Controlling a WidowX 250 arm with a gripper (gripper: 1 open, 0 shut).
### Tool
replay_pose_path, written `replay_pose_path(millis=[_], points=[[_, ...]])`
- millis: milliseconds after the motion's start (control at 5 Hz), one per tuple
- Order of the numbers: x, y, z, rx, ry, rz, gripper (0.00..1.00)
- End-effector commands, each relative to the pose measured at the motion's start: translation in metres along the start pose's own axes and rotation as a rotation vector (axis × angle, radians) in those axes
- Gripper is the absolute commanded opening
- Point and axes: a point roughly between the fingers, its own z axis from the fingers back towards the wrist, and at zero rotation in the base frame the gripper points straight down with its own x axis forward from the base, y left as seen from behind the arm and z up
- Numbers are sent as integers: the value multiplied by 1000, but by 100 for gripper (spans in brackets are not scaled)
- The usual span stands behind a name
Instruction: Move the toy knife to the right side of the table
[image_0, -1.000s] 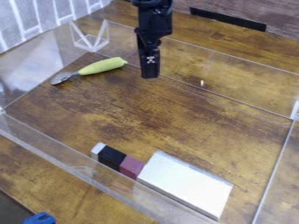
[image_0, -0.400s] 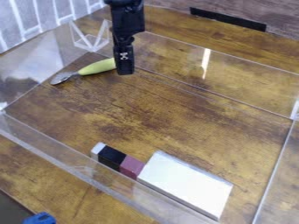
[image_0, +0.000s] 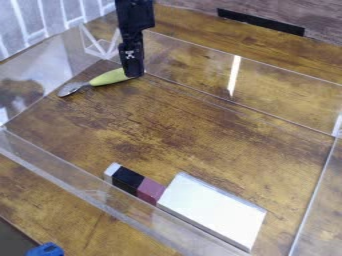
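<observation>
At the far left, the toy knife (image_0: 96, 80) lies flat on the table (image_0: 227, 140), near the clear acrylic wall (image_0: 40, 70). Its dark grey blade points to the left and is plainly visible against the wood. The right end of the lime handle is hidden behind the gripper (image_0: 131, 72). The gripper points down, just over that end of the knife; whether it touches the knife cannot be told. Its fingers look dark and merge into one shape, but they stand apart, with nothing between them. The arm above is cut off by the top edge. Lower right, a flat grey rectangle (image_0: 207, 212) with a black-and-maroon end lies well apart from the knife
</observation>
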Motion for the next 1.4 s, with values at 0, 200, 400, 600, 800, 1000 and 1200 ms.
replay_pose_path(millis=[0,200,400,600,800,1000,1200], points=[[-8,14,23,54,-33,-25,100],[-17,21,20,35,-33,-43,100],[-29,30,18,20,-31,-60,100],[-38,40,10,0,-42,-53,100],[-46,44,0,-30,-59,-45,100],[-50,49,-9,-53,-75,-49,100],[-52,47,-15,-78,-91,-48,0]])
